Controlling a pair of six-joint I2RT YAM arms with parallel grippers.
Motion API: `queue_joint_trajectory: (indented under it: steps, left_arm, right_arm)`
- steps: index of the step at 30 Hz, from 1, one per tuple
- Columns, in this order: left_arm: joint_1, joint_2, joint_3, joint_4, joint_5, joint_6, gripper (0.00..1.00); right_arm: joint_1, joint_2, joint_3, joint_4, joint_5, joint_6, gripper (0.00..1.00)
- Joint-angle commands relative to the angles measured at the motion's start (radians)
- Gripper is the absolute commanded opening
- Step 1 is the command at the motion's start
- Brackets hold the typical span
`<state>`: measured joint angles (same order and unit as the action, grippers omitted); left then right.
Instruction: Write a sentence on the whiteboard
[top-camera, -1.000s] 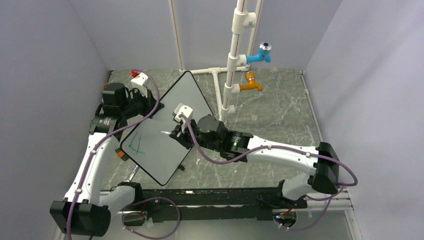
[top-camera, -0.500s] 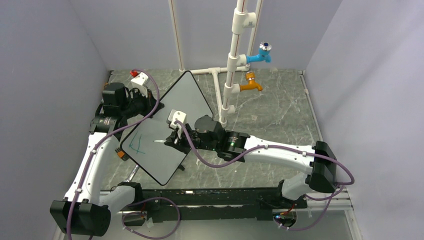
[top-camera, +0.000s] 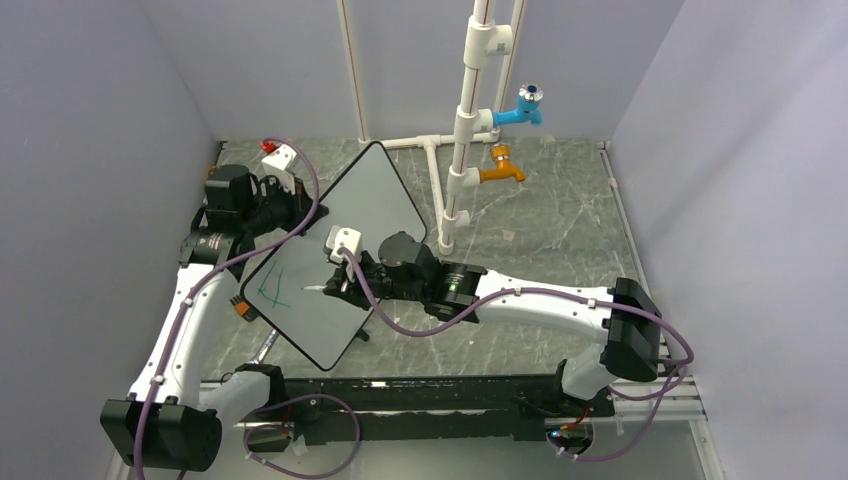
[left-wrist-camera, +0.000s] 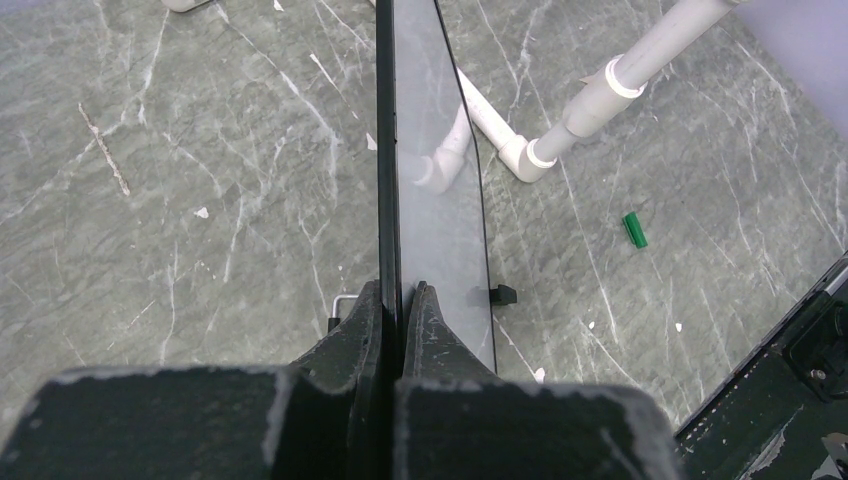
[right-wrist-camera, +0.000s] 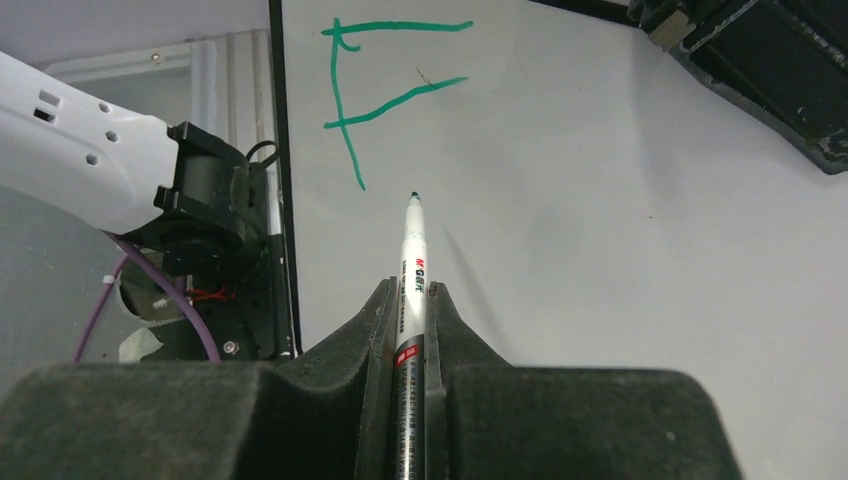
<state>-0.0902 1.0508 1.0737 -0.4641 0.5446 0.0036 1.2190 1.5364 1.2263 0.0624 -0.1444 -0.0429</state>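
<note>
So, L to R: left gripper (left-wrist-camera: 400, 292), matte black w/ scuffed, chipped finger edges, is pressed together on the thin black rim of the whiteboard (top-camera: 372, 196); the left wrist view shows the board edge-on betw. both fingers. The board is flat, glossy white, a rounded-corner rectangle turned cornerwise in the top view over the left half of the table (top-camera: 545, 225), w/ a small black foot (left-wrist-camera: 505, 293) on its rim. The table has a grey-green marbled surface w/ white veins. The sentence (right-wrist-camera: 385, 90) so far is only a green "F", thin marker strokes near the board's left corner. Just right of it is the marker (right-wrist-camera: 413, 262), a slim white barrel w/ printed label and dark green tip pointing at the board below the F; can't tell if the tip touches. Right gripper (right-wrist-camera: 410, 295), black and rough-textured, is pinching the marker barrel. A small green cylindrical piece (left-wrist-camera: 635, 229) lies on the table. Farther right are white round PVC pipes (top-camera: 461, 128) w/ a blue tap (top-camera: 522, 108) and an orange tap (top-camera: 500, 173), the pipes close beside the board.
</note>
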Motion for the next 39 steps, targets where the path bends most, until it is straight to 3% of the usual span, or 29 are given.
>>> queue_joint_trajectory:
  steps: [1, 24, 39]
  left_arm:
    - [-0.005, 0.030, -0.053, -0.067, -0.093, 0.143, 0.00]
    - [-0.005, 0.022, -0.057, -0.064, -0.087, 0.139, 0.00]
    - [-0.005, 0.024, -0.057, -0.064, -0.083, 0.140, 0.00]
  right_arm:
    - [0.005, -0.003, 0.054, 0.070, -0.024, -0.016, 0.00]
    - [-0.025, 0.059, 0.121, 0.086, 0.093, 0.000, 0.00]
    - [-0.038, 0.099, 0.161, 0.064, 0.027, 0.019, 0.00]
